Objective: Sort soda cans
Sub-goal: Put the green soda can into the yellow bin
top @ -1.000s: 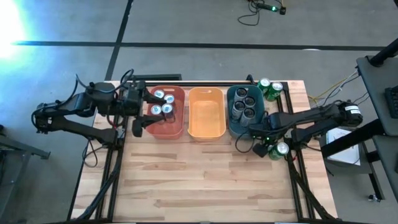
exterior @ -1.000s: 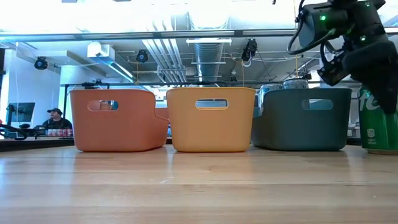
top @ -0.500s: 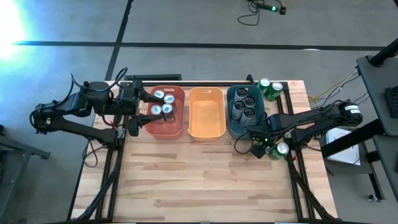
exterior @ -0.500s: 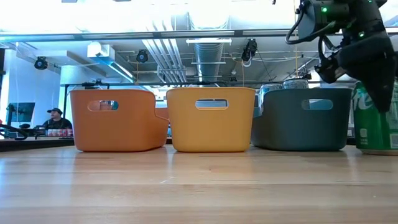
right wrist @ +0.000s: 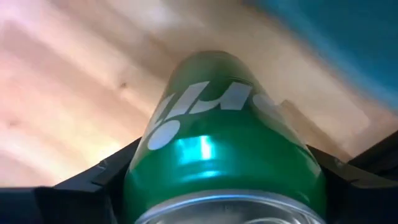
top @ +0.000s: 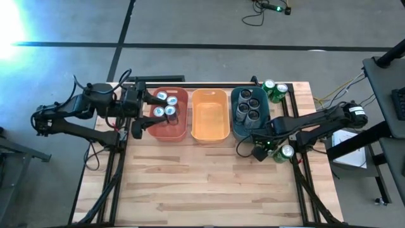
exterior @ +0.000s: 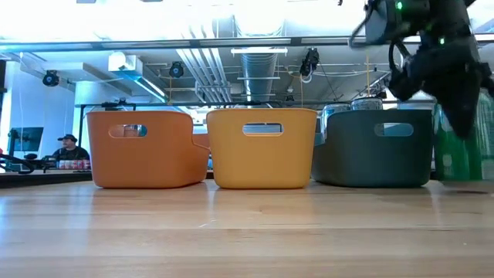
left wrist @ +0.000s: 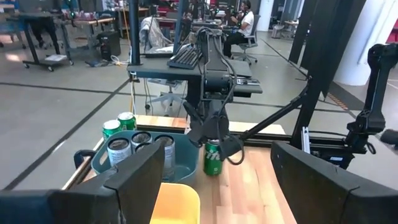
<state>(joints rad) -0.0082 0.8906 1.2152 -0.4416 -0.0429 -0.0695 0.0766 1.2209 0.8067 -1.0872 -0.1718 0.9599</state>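
High view: the right gripper point(top: 271, 149) sits at right of centre, just below the teal plastic bin point(top: 235, 125), at a green metal soda can point(top: 286, 151). The left gripper point(top: 140, 121) waits at the left wall of the red plastic bin point(top: 182, 130), which holds blue-and-silver cans point(top: 163, 105).

Low view: the can point(exterior: 457, 153) stands at the right edge, smeared — probably moving.

Left wrist view: jaws spread wide, empty.

Right wrist view: the can point(right wrist: 224, 138) fills the frame between the dark fingers point(right wrist: 93, 179), apparently clamped. The teal bin's wall is close — swinging low towards the orange plastic bin point(top: 209, 114) could clip it and knock the can loose.
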